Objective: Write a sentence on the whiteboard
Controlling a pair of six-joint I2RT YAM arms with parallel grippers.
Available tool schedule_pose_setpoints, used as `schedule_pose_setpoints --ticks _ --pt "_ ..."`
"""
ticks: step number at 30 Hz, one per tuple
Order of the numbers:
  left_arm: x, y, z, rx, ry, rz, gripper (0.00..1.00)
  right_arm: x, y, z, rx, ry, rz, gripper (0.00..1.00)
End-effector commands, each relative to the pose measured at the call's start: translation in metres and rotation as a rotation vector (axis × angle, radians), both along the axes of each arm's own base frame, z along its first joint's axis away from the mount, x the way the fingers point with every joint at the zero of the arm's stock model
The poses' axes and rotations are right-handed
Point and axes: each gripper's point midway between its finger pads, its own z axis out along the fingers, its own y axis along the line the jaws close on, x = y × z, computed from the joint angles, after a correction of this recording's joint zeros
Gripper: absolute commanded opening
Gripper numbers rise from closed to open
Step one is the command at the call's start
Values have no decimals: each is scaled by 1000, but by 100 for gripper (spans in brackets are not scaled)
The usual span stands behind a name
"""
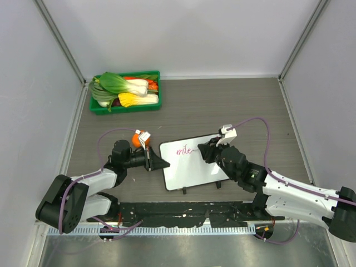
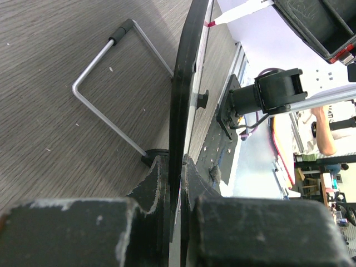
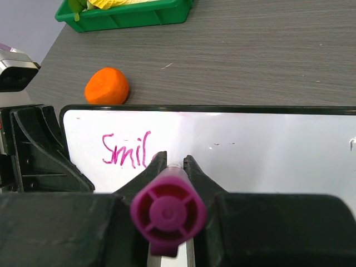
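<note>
On the grey surface (image 1: 222, 105) the whiteboard (image 1: 192, 167) is set near-centre, its left edge pinched by the fully closed left jaws, an orange (image 3: 107, 86) lying near its far-left corner with bare room beyond, while a magenta marker (image 3: 168, 211) is clamped in the barely parted right jaws over the pink script (image 3: 125, 150) "Smil".

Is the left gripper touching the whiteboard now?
Touching. In the left wrist view, the fingers of the left gripper press both sides of the whiteboard at its black frame, with no gap.
</note>
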Motion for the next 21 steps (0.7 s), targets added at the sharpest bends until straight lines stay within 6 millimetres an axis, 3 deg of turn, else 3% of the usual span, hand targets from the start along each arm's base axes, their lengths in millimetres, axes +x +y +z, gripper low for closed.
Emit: schedule_pose_setpoints --ticks 1,9,15,21 --pt "17 9 -19 88 -37 91 0 -2 -9 -5 -8 17 -22 1" --pt "17 9 -18 86 -35 88 0 -7 -6 -6 17 32 6 1" --pt "17 9 -19 88 -36 90 0 -16 12 35 132 -18 104 1" --pt "17 9 -19 87 -38 91 0 -16 13 69 190 -84 123 1"
